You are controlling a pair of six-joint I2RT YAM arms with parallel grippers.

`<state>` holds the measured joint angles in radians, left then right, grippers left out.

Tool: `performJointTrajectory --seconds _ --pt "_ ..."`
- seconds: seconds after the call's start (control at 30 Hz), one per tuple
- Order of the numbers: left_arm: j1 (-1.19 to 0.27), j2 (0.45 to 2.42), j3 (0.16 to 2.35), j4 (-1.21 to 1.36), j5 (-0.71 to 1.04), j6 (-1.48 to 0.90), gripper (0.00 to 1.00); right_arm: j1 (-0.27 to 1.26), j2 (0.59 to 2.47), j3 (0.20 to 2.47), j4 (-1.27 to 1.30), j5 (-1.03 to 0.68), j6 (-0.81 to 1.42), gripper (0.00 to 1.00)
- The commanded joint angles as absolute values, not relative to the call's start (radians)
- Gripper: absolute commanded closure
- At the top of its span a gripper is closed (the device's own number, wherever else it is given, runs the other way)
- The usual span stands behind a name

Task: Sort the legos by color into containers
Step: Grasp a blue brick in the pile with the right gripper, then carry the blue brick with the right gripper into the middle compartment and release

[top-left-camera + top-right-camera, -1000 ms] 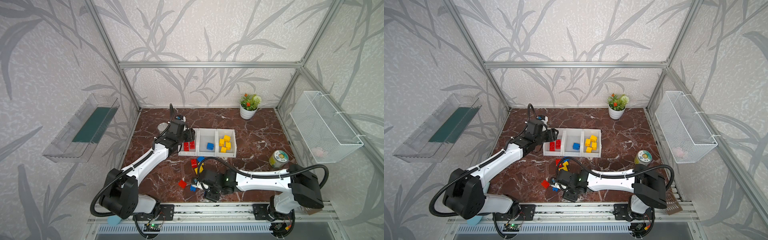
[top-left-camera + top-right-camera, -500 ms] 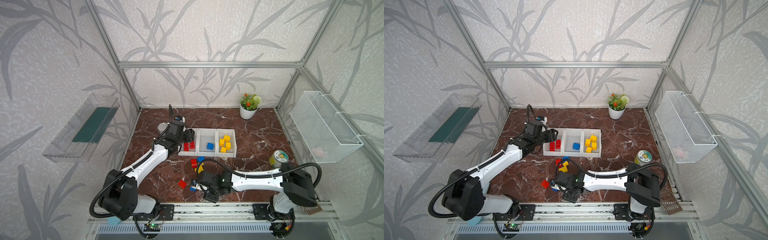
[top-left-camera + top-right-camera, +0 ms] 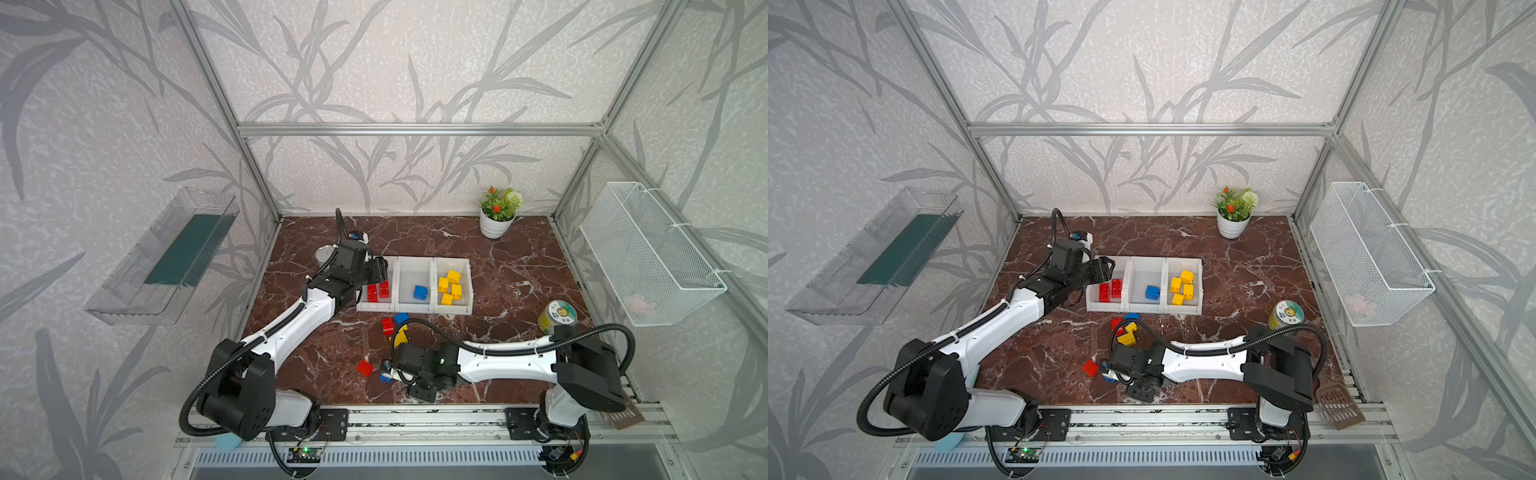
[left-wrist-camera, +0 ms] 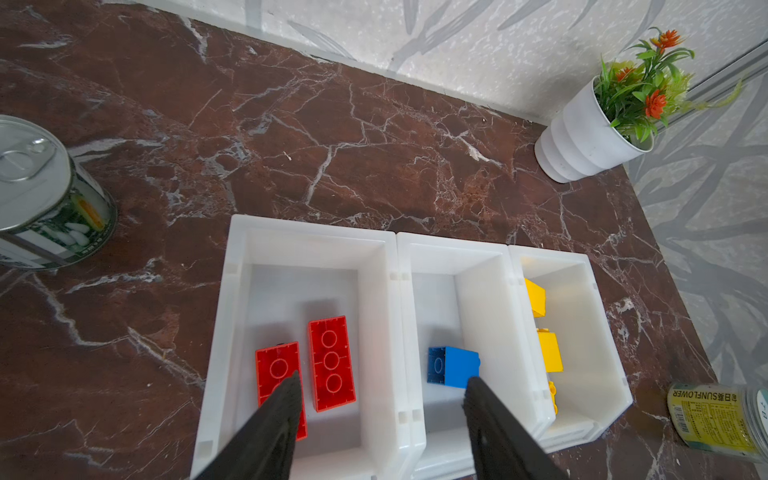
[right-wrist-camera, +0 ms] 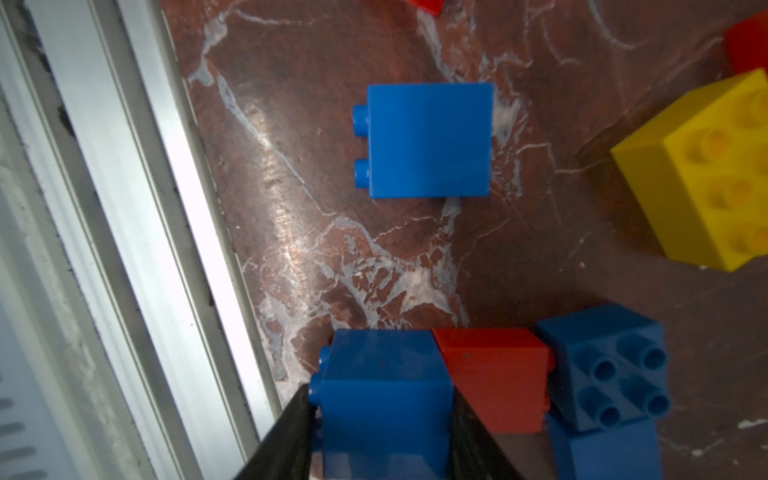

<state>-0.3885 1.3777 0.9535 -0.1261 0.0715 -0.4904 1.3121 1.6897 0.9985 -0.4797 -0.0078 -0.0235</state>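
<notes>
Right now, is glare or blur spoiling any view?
Right wrist view: strong glare on the silver aluminium rail, sheen on the red-brown marble tabletop; the small blue square plastic brick nearest the lens looks soft. Left wrist view: sharp, evenly lit. Both top views: even, glare-free.

What my cameras lose

In my right wrist view the blue brick (image 5: 382, 399) between the fingers of my right gripper (image 5: 380, 405) runs off the frame edge and covers part of a red brick (image 5: 494, 374) behind it. In my left wrist view a finger (image 4: 278, 424) of my left gripper (image 4: 382, 377) overlaps an oblong red brick (image 4: 276, 370). The wall of a bin (image 4: 517, 332) hides part of the yellow bricks (image 4: 536, 297), and the tin can (image 4: 41, 195) and labelled jar (image 4: 715, 419) are cut by the edges.
</notes>
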Motion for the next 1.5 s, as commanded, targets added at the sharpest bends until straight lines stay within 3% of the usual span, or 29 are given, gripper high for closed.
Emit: performJointTrajectory --seconds 0.0,0.33,0.6,0.9,1.23,1.37,1.47 --pt "-0.378 1.379 0.957 -0.115 0.058 -0.498 0.35 1.321 1.701 1.023 -0.485 0.002 -0.021 0.58" --pt "-0.357 1.368 0.960 -0.135 0.063 -0.495 0.35 1.284 1.629 1.074 -0.512 0.007 -0.070 0.63" --pt "-0.324 1.335 0.937 -0.170 0.061 -0.496 0.35 1.074 1.573 1.216 -0.511 0.005 -0.242 0.63" --pt "-0.307 1.303 0.917 -0.207 0.082 -0.519 0.35 0.818 1.800 1.472 -0.443 0.014 -0.300 0.62" --pt "-0.304 1.279 0.893 -0.244 0.098 -0.522 0.35 0.761 1.961 1.600 -0.442 0.028 -0.227 0.60" --pt "-0.304 1.290 0.895 -0.242 0.110 -0.527 0.35 0.751 1.961 1.595 -0.451 0.029 -0.220 0.57" --pt "-0.304 1.299 0.897 -0.237 0.118 -0.532 0.35 0.744 1.955 1.593 -0.458 0.040 -0.214 0.42"
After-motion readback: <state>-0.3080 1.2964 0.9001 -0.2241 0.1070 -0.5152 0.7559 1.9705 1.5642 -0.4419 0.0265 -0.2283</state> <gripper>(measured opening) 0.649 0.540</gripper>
